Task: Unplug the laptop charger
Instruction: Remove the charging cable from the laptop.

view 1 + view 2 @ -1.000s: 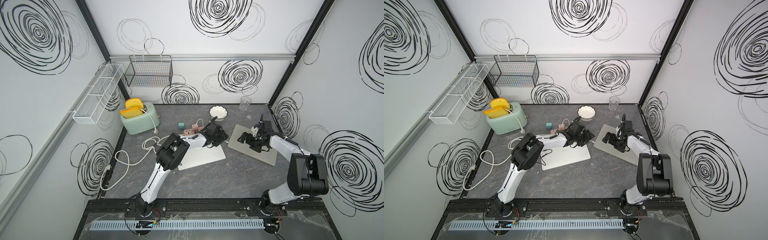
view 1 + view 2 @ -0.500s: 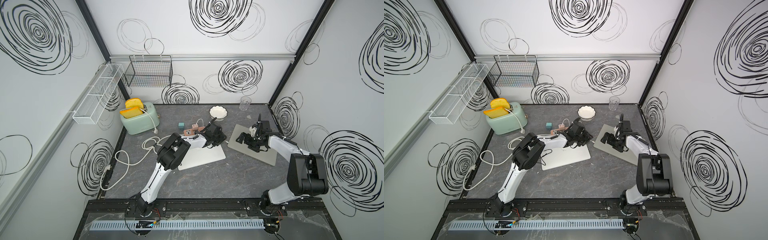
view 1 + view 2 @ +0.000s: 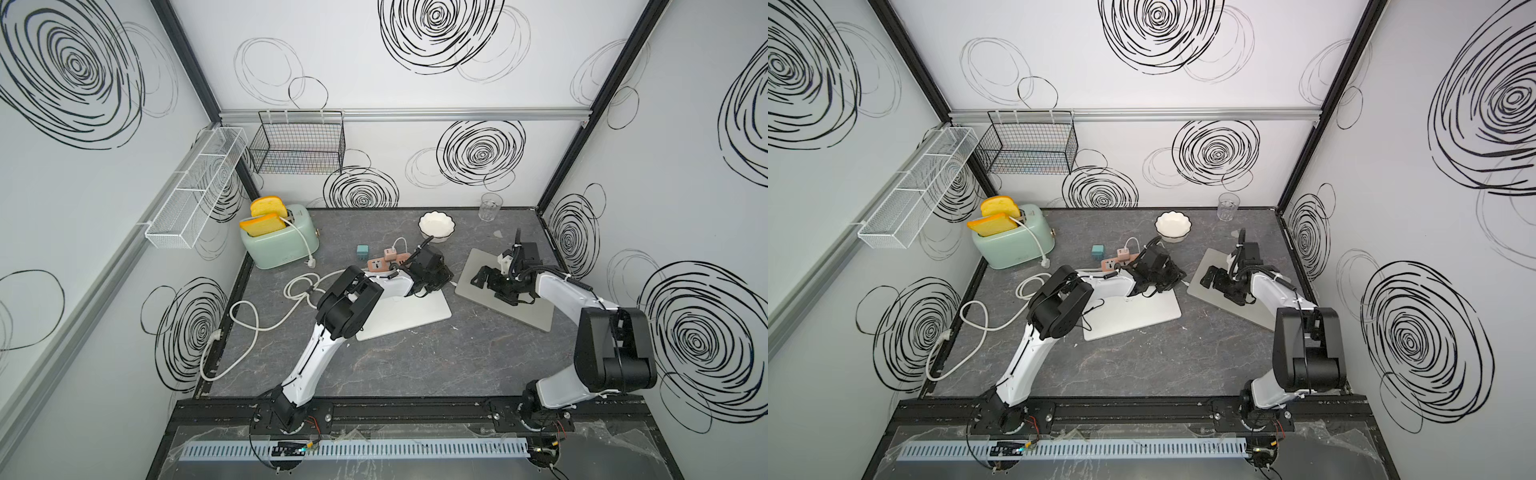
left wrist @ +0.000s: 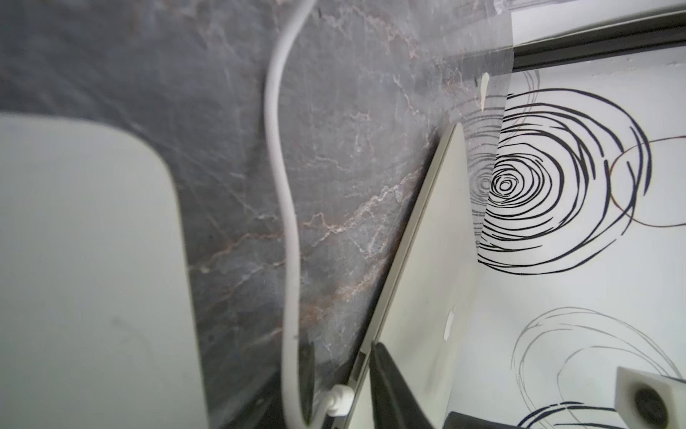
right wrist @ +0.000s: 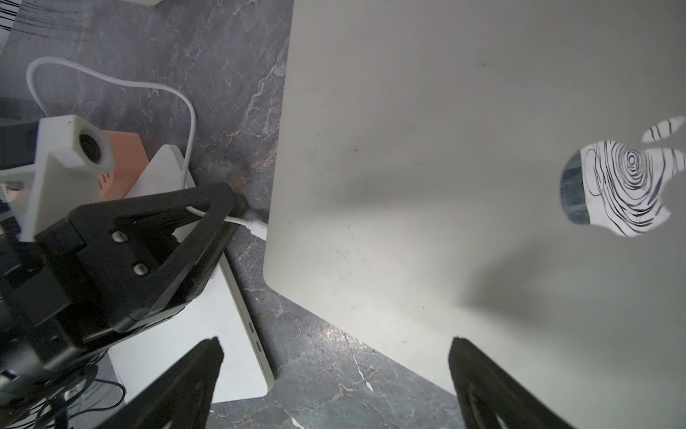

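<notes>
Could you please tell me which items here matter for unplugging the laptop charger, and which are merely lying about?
Job: charger plug, white cable, grey laptop, pink power strip, left gripper.
Lying about: toaster, bowl, glass, teal cube, white laptop, black wire basket.

White walls (image 3: 353, 50) carry black swirls; a dark marbled counter (image 3: 415, 365) lies below black (image 3: 299, 145) and white (image 3: 195, 191) wire baskets.

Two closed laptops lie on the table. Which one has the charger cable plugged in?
The darker grey laptop with the logo: the white plug sits in its edge. The paler laptop has empty ports.
</notes>
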Tool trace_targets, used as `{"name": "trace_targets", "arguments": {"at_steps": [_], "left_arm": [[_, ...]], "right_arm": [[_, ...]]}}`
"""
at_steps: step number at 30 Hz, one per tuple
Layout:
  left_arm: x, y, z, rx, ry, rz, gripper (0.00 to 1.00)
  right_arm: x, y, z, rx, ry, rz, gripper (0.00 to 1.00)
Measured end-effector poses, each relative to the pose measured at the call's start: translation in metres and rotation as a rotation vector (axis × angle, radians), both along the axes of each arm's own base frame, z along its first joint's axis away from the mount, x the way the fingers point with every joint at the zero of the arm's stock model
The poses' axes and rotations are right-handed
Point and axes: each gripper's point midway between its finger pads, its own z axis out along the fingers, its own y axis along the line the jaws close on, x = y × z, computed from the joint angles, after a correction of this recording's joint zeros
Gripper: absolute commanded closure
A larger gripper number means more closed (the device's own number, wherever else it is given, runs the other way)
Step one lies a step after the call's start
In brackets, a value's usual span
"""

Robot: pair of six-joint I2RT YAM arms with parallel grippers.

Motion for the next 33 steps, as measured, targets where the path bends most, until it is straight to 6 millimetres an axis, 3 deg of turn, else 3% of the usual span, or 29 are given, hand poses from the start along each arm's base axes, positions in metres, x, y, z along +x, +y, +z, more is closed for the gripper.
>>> {"name": "trace_targets", "arguments": {"at_steps": [12, 20, 29, 31, 33], "left_arm": [[0.001, 0.002, -0.003, 0.028, -0.031, -0.030, 1.00], [0.002, 0.009, -0.003, 0.047, -0.042, -0.043, 1.00], [0.017, 0.034, -0.004, 0.075, -0.050, -0.016, 1.00], [0.018, 0.034, -0.003, 0.079, -0.059, -0.026, 0.95], [0.018, 0.034, -0.002, 0.090, -0.063, -0.042, 0.83]], "right_arm": [[-0.004, 0.001, -0.012, -0.003, 0.009, 0.001, 0.01], [-0.003, 0.001, -0.021, 0.002, 0.016, -0.004, 0.01], [0.000, -0.001, -0.022, 0.019, -0.007, -0.013, 0.01], [0.000, 0.000, -0.021, 0.022, -0.009, -0.012, 0.01], [0.000, 0.000, -0.021, 0.022, -0.009, -0.011, 0.01]]}}
